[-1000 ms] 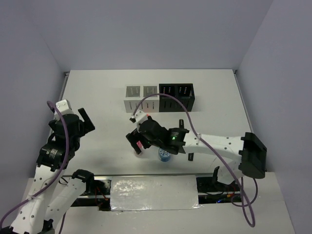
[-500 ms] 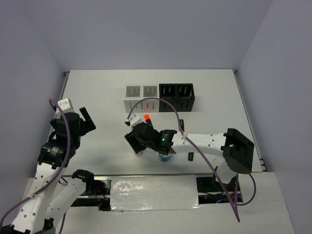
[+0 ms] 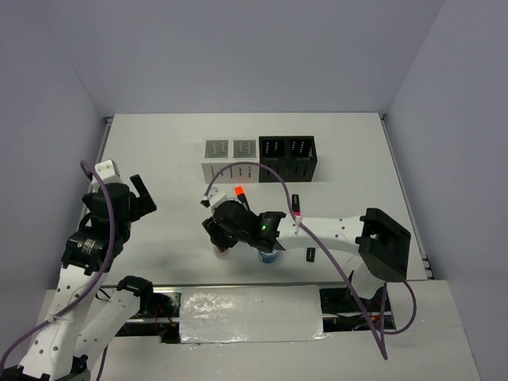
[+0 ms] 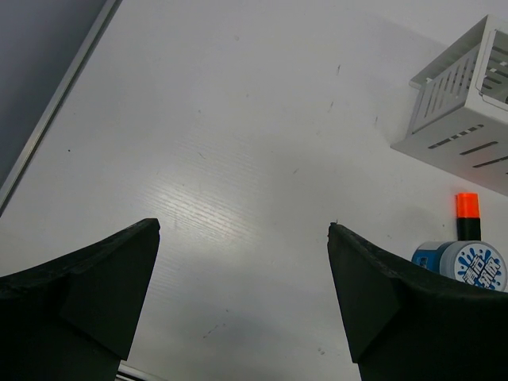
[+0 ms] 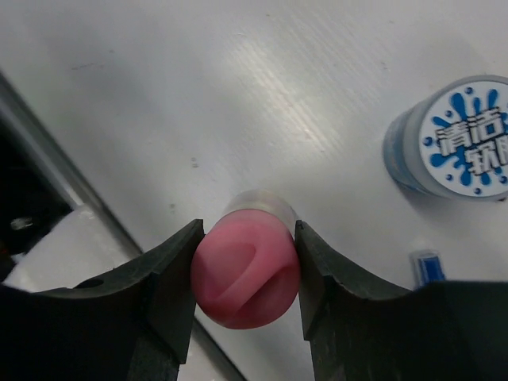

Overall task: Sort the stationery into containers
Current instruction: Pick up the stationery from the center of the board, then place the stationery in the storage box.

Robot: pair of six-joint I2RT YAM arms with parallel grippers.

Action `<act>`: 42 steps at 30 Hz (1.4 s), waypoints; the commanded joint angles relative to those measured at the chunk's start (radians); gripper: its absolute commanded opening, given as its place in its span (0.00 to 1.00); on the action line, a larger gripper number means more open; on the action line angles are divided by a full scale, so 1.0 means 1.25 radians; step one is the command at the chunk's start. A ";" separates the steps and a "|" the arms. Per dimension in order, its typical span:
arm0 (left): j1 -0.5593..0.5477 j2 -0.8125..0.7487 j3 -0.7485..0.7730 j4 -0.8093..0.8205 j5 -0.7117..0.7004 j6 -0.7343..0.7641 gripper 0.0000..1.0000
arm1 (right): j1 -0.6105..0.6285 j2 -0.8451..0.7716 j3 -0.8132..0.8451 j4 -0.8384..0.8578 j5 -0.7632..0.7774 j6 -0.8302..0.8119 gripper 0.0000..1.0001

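The white table (image 3: 357,159) takes up most of what I can see, with the two arms reaching over it from the near edge. The left gripper (image 4: 242,230) hangs over bare tabletop on the left, its jaws spread wide with nothing between them. At the far middle stand the white organiser (image 3: 230,160) and the black organiser (image 3: 287,157), touching side by side. The right gripper (image 5: 247,238) is low near the front edge, pinching the pink capped cylinder (image 5: 246,274), which stands upright on the table with a finger pressed against each side of its cap. A blue-white patterned disc (image 5: 456,135) sits just beside it. An orange-capped highlighter (image 3: 238,193) lies between the right arm and the white organiser.
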 commanded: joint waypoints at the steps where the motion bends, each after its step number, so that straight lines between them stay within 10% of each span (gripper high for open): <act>1: 0.003 0.002 0.017 0.031 0.002 0.014 0.99 | -0.023 -0.109 0.010 0.116 -0.130 0.012 0.00; 7: 0.005 -0.008 0.016 0.033 0.005 0.014 0.99 | -0.236 -0.283 -0.027 0.218 -0.347 0.086 0.00; 14: 0.006 -0.012 0.017 0.030 0.003 0.013 0.99 | -0.451 -0.312 0.109 -0.048 0.076 -0.018 0.00; 20: 0.007 -0.014 0.014 0.033 0.005 0.013 0.99 | -0.665 -0.203 0.195 -0.135 0.062 -0.013 0.00; 42: 0.007 0.007 0.018 0.031 0.016 0.015 0.99 | -0.720 -0.051 0.283 -0.127 0.001 -0.059 0.00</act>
